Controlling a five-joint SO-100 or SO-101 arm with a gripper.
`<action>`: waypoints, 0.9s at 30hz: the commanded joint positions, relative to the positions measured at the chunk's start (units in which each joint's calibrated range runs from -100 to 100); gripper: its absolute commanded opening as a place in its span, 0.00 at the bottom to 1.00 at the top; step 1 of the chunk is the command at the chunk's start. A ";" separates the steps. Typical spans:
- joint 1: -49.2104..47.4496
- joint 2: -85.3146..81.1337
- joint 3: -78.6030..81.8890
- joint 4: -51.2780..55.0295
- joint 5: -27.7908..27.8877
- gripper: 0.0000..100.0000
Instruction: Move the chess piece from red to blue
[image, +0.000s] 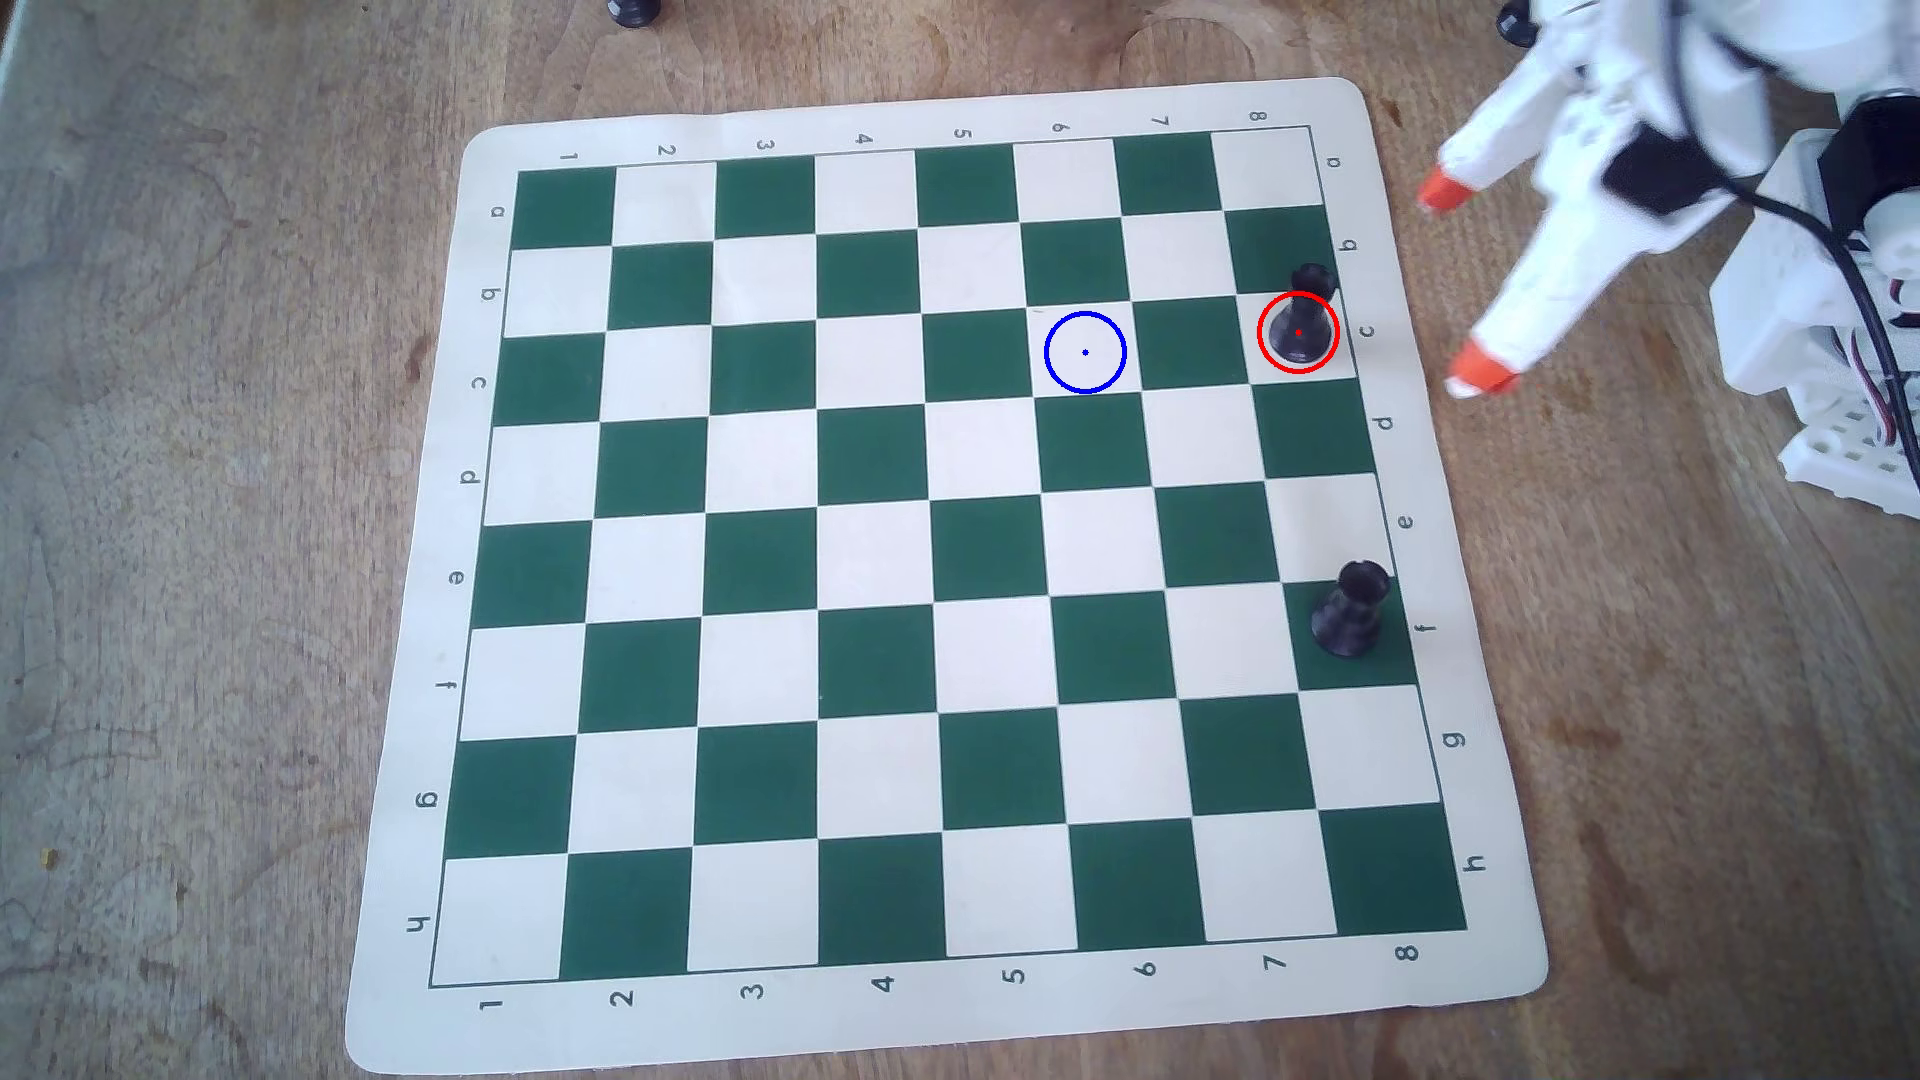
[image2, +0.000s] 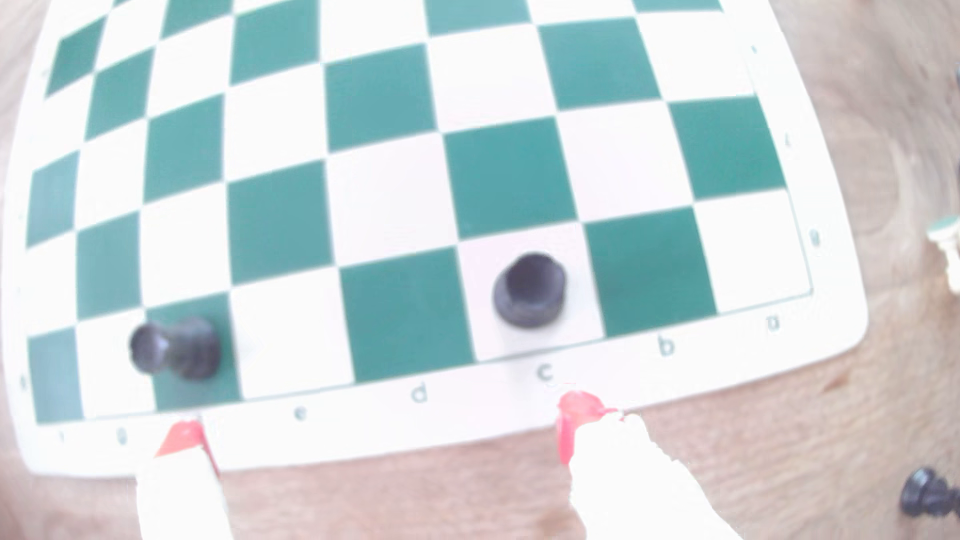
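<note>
A green and white chess mat (image: 940, 104) is laid flat on the brown wooden worktop (image: 208, 519), with letters and numbers printed along its rim. A stout black piece with a cup-shaped top (image: 1349, 611) is stood upright near the mat's right edge in the overhead view. Another small black piece (image: 634, 10) is seen at the worktop's top edge.

Pretty open lane here: the tool (image: 1460, 286) hung spread wide just off the board's (image: 935, 104) edge in the overhead view, nothing between it and the chess piece (image: 1304, 317) in red (image: 1260, 322). Squares over to blue (image: 1047, 343) sat bare. Only other blocker was the rook (image: 1351, 613), well apart down the same column.
</note>
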 joint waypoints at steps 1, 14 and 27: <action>-0.51 -0.39 4.62 -6.49 -0.44 0.38; -0.27 -7.18 14.59 -13.04 -0.39 0.39; 2.15 -3.45 13.86 -18.04 1.56 0.39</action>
